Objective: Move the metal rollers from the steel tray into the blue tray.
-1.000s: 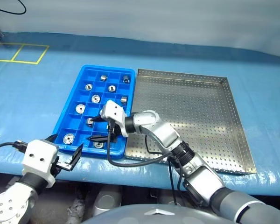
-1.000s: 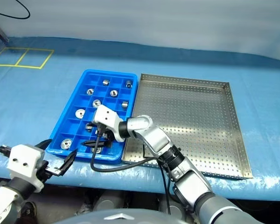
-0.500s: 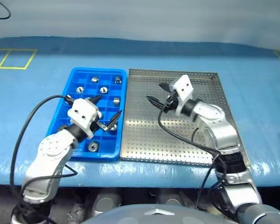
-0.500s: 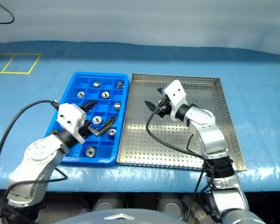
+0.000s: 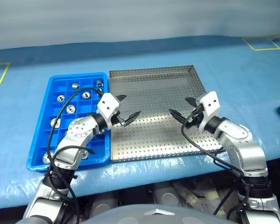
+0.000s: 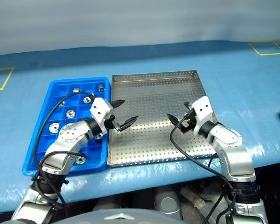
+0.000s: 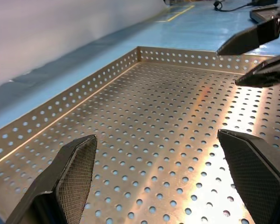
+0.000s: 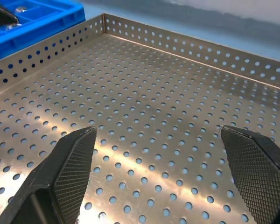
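Both arms reached level over the steel tray (image 5: 154, 88).
Left gripper (image 5: 129, 108) and right gripper (image 5: 182, 110) faced each other, fingers spread, holding nothing; rollers (image 5: 71, 109) sat in the blue tray (image 5: 37, 154), seemingly all.

Silver arms, white wrists, black cables

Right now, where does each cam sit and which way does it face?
Head stereo: looks forward and down on steel tray, blue tray; both arms show.
Left wrist: along left gripper across the steel tray; right gripper opposite.
Right wrist: along its own fingers; blue tray beyond.
Shared: the steel tray's bare floor.
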